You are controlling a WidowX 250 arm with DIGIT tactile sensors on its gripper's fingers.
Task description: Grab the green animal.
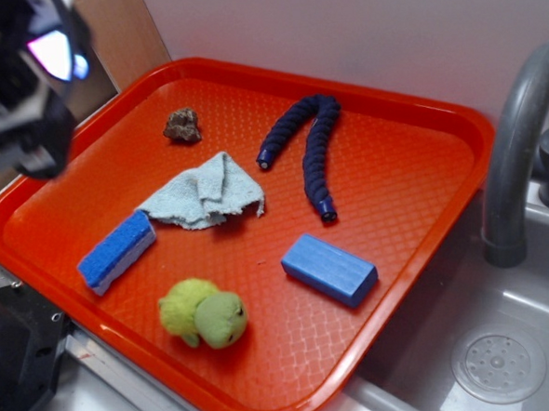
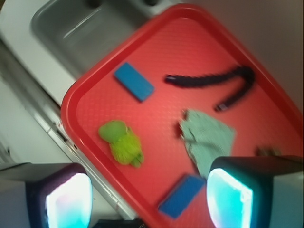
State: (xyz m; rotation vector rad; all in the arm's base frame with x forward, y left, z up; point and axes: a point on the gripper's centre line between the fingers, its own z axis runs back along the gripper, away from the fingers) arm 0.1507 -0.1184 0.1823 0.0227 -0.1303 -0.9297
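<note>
You only get a blurred, cropped look at the hand [image 1: 27,86] in the exterior view, where it sits dark at the upper left corner with part of it cut off by the frame edge; in the wrist view its two fingers [image 2: 69,199] show as glowing pads at the bottom, set wide apart with nothing between them. The wrist view is soft all over, so the small brown lump [image 1: 182,125] near the tray's far side is hard to identify. The green animal [image 1: 204,313] is a fuzzy lime-green plush with a yellow-green rounded body and a smoother green head. It lies on the red tray [image 1: 410,132] near the front rim, between the blue-and-white sponge [image 1: 116,251] and the blue block [image 1: 329,269], in front of the pale cloth rag [image 1: 204,193]. You have the hand well apart from it, raised over the tray's far left corner, with the toy untouched.
</note>
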